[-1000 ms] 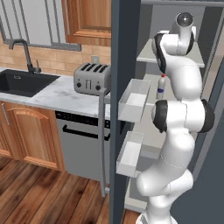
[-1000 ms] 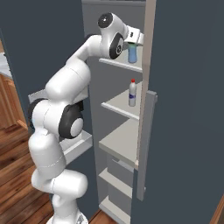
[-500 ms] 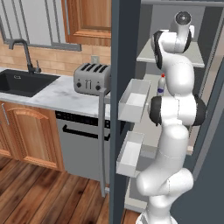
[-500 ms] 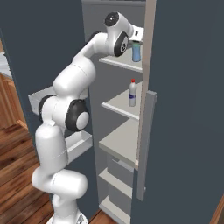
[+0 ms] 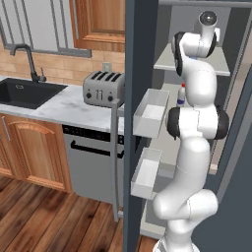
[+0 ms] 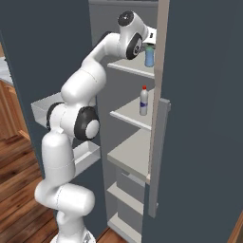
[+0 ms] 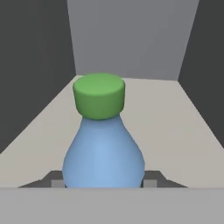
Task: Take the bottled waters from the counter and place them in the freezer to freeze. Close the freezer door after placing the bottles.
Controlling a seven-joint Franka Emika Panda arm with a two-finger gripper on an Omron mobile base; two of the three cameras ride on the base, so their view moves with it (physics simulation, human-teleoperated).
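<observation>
In the hand view the green-capped, blue-labelled bottle stands upright between the two tips of my gripper, which is shut on its body. From the right base view, the gripper reaches onto the freezer's top shelf and holds that bottle just over the shelf; whether its base touches I cannot tell. The red-capped bottle stands alone on the shelf below, also seen past the arm. The freezer door is swung open, white bins on its inner face. The marble counter lies to the left.
A steel toaster sits on the counter beside the black sink and faucet. A dishwasher is under the counter. A neighbouring closed slate door with a long handle borders the shelves on the right.
The arm has straightened and stretched higher, carrying the green-capped bottle a little deeper along the top shelf. The red-capped bottle has not moved.
</observation>
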